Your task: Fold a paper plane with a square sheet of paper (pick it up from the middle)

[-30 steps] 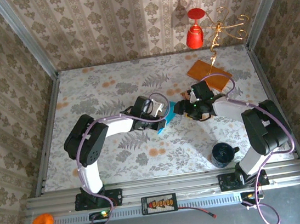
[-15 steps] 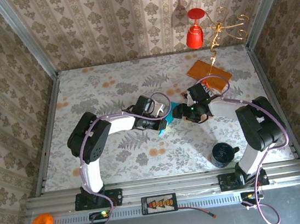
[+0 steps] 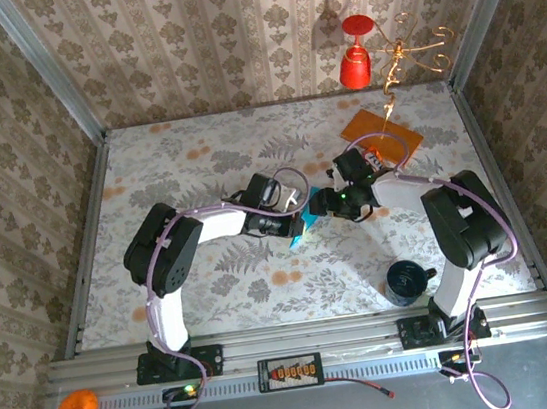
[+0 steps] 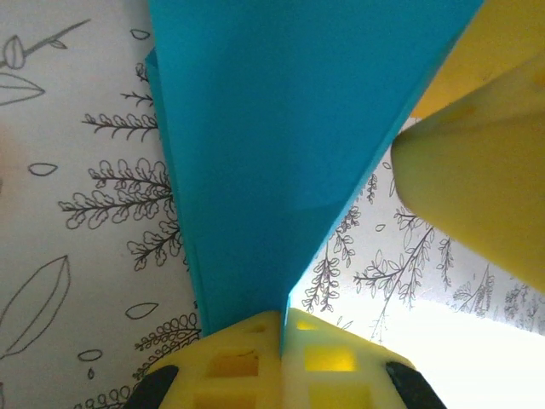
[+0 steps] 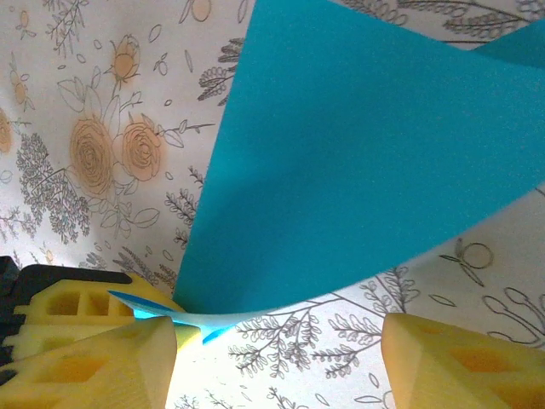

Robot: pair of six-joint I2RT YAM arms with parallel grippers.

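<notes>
paper (image 4: 272, 153) in left gripper (image 4: 281, 328) (wrist view)

Seen from above, the thin teal-blue paper sheet (image 3: 296, 234) lies mostly under the left hand (image 3: 296, 220) and the right hand (image 3: 326, 205). The sliver beside them is too small to show its folds. In the left wrist view the sheet runs off the top edge, ahead of the left hand. To that hand's right, a blurred yellow finger (image 4: 477, 170) is cut by the frame. In the right wrist view the sheet leaves the frame at top and right, and the right hand's fingers (image 5: 460, 362) are cropped below.
</notes>
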